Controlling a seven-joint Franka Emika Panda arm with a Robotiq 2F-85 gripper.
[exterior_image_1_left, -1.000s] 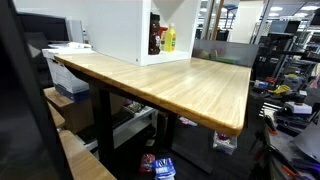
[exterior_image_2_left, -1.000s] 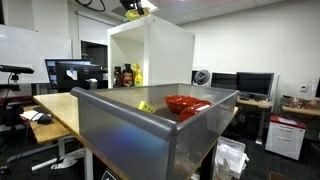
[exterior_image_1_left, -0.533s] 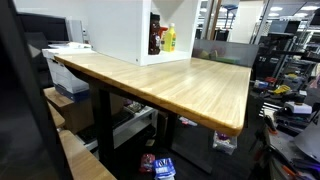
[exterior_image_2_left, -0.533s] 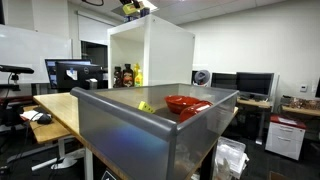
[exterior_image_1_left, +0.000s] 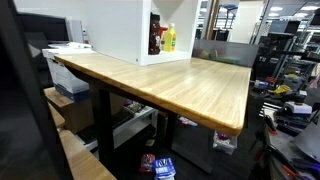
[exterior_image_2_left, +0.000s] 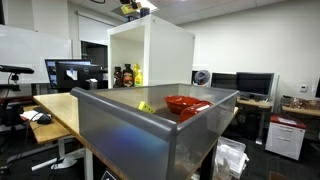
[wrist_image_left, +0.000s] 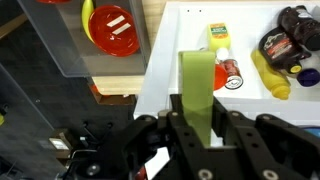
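My gripper (wrist_image_left: 198, 126) is clamped on a flat, pale-green strip (wrist_image_left: 197, 78), held upright over the white cabinet (wrist_image_left: 178, 30). Beside the cabinet sits the grey bin (wrist_image_left: 55, 45) holding a red bowl (wrist_image_left: 115, 30). Bottles (wrist_image_left: 272, 75) crowd the cabinet below.

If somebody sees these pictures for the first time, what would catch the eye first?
The tall white cabinet standing on the long wooden table dominates both exterior views. In the wrist view, the tool grips a light green block between its jaws. A red bowl lies in the grey bin nearby.
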